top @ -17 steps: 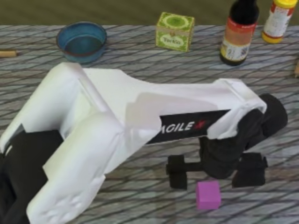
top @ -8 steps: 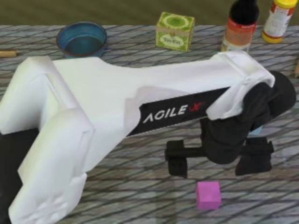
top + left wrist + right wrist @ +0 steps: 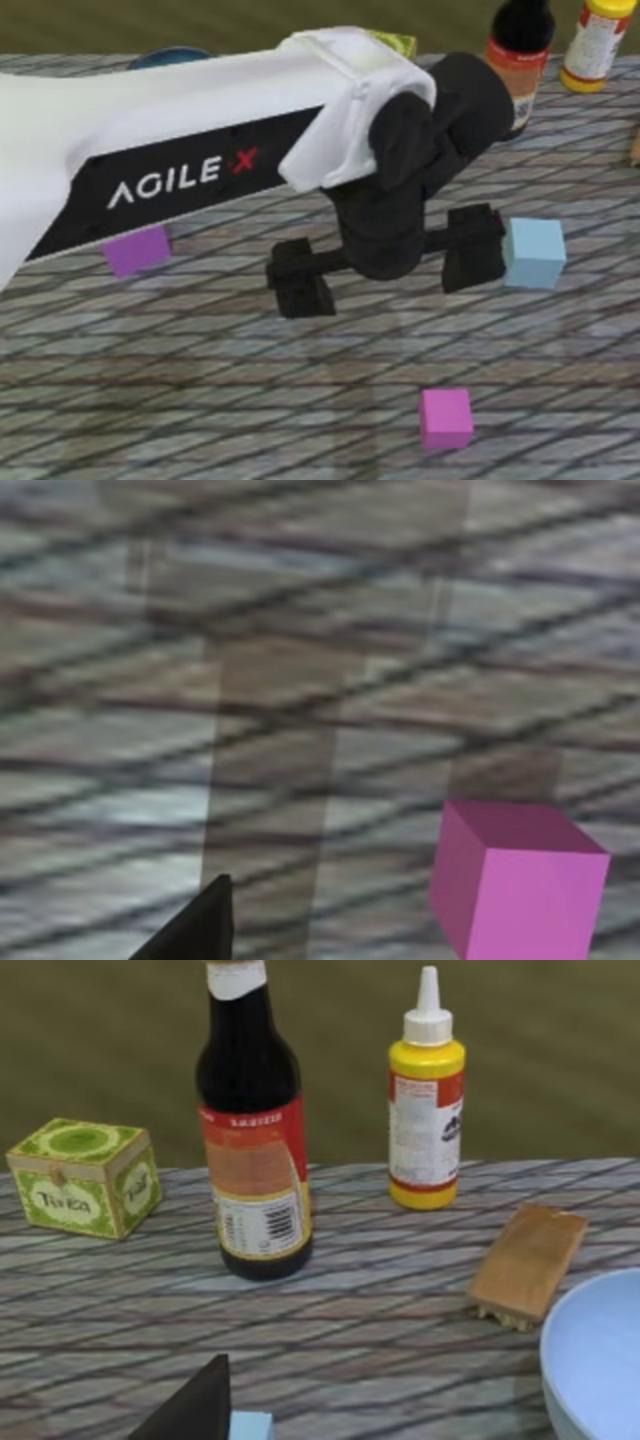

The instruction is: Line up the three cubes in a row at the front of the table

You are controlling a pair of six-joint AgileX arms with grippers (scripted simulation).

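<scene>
The small pink-magenta cube (image 3: 445, 417) rests near the table's front edge, right of centre; in the left wrist view the pink cube (image 3: 520, 885) lies apart from one dark fingertip (image 3: 195, 935). My left gripper (image 3: 385, 268) hangs open and empty above the table's middle, behind that cube. The light blue cube (image 3: 533, 252) sits just to the right of its right finger (image 3: 470, 245). The purple cube (image 3: 137, 250) shows at the left, partly under the white left arm. My right arm is outside the top view; its wrist view shows one fingertip (image 3: 195, 1410) beside a corner of the light blue cube (image 3: 250, 1426).
Along the back stand a dark bottle (image 3: 520, 50), a yellow squeeze bottle (image 3: 595, 40), the green tea box (image 3: 85, 1175) and a blue bowl (image 3: 165, 58), mostly hidden by the arm. A wooden block (image 3: 528, 1263) and a pale bowl (image 3: 595, 1360) lie at the back right.
My left arm has swung back and leftward, away from the pink cube, which stays at the front. The light blue and purple cubes have come into sight.
</scene>
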